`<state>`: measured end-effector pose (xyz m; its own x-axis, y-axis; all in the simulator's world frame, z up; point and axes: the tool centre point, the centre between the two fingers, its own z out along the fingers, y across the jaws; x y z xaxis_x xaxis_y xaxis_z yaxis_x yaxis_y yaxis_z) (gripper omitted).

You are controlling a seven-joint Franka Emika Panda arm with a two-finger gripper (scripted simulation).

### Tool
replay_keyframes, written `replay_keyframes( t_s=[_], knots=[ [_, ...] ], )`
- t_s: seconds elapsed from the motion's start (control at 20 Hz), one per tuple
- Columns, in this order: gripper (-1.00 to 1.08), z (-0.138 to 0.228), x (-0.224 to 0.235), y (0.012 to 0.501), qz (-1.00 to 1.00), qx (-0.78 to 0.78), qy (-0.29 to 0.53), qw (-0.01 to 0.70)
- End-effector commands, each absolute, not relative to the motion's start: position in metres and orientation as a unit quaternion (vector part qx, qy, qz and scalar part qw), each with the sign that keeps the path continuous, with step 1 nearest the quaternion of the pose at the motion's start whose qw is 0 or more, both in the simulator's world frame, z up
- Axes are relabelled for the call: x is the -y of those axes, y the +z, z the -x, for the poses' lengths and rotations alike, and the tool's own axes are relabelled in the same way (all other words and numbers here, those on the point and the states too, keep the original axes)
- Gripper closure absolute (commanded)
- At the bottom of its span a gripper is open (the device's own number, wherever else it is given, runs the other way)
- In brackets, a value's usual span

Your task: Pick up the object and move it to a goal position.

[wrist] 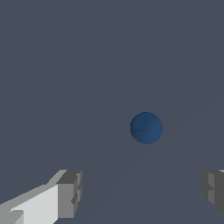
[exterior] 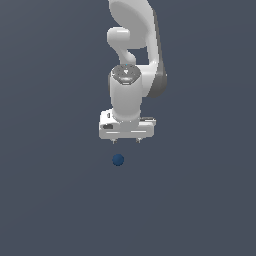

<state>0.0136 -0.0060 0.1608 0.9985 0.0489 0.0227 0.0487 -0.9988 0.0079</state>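
Observation:
The object is a small dark blue ball lying on the plain grey floor. It also shows in the wrist view, alone and untouched. My white gripper hangs above the ball, slightly toward the exterior view's right of it, with a clear gap between them. Its two short fingertips stand wide apart and hold nothing. In the wrist view the grey finger pads sit far apart with the ball beyond them, nearer the other pad.
The grey floor spreads evenly around the ball. The white arm rises behind the gripper. No other object or goal marker shows.

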Motion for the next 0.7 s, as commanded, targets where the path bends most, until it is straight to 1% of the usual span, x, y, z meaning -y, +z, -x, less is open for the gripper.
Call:
replay_keyframes(
  t_s=[0.0,0.35,0.65],
  knots=[
    [-0.92,-0.018,0.013,0.148,-0.999,-0.04,0.009,0.004],
    [-0.92,-0.031,0.033,0.108,-0.996,-0.09,0.003,0.002],
    [-0.92,-0.036,0.044,0.087,-0.993,-0.115,0.001,0.001]
  ],
)
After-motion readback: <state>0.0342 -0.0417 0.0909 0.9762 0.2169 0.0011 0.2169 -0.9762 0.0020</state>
